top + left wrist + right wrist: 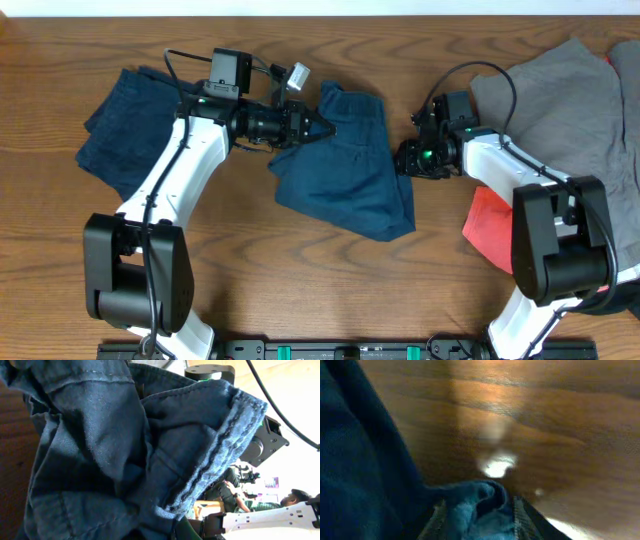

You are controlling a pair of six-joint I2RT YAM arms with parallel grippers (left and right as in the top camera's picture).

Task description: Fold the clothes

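Observation:
A blue denim garment point(345, 175) lies crumpled mid-table. My left gripper point(322, 127) is shut on its upper left edge; in the left wrist view the denim point(110, 455) fills the frame, its stitched hem bunched at the jaws. My right gripper point(405, 160) is closing on the garment's right edge; in the right wrist view a fold of blue cloth point(480, 505) sits between the fingers just above the wood.
A second dark blue garment point(125, 125) lies at the left under my left arm. A grey garment point(565, 95) lies at the right, with a red one point(487, 228) below it under my right arm. The table is brown wood point(300, 290).

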